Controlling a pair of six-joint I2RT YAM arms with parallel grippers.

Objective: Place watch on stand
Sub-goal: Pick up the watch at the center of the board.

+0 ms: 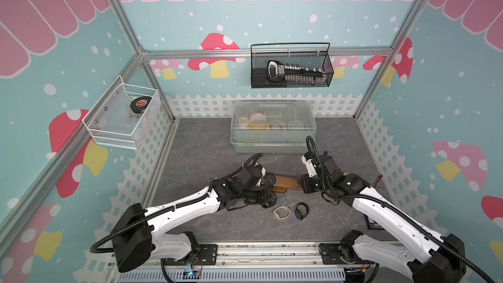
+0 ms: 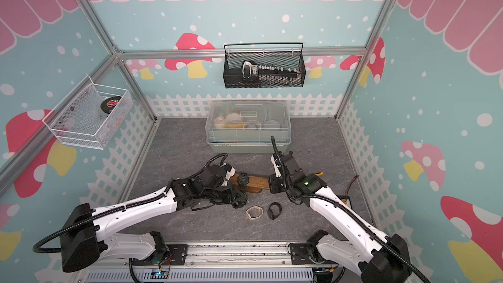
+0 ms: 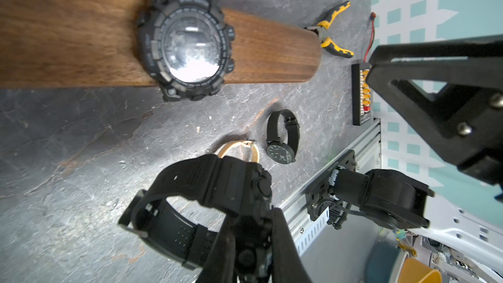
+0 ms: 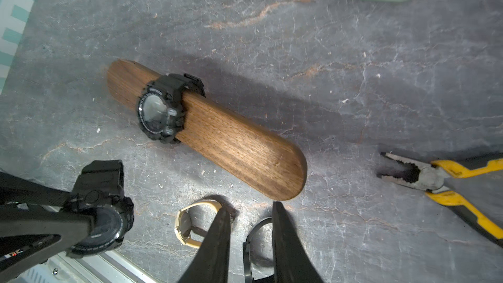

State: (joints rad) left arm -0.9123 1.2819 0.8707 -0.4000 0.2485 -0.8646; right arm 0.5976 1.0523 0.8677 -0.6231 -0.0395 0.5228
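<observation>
The stand [image 1: 288, 182] is a long brown wooden bar lying mid-table, also shown in the right wrist view [image 4: 239, 148]. One chunky black watch [image 4: 160, 110] is strapped round it near its left end, and it shows in a top view [image 2: 243, 179] too. My left gripper [image 3: 253, 230] is shut on a second chunky black watch [image 3: 212, 183], held just in front of the stand's left part [image 2: 239, 200]. My right gripper [image 4: 250, 208] hovers open at the stand's right end with nothing between its fingers. It is above a beige watch [image 4: 187, 227] and a slim black watch [image 4: 253, 240] lying on the table.
Yellow-handled pliers [image 4: 441, 178] lie right of the stand. A black connector board [image 3: 360, 96] sits by the right wall. A clear lidded box [image 1: 272, 126] stands behind the stand. A white wire basket [image 1: 122, 115] and a black one [image 1: 291, 66] hang on the walls.
</observation>
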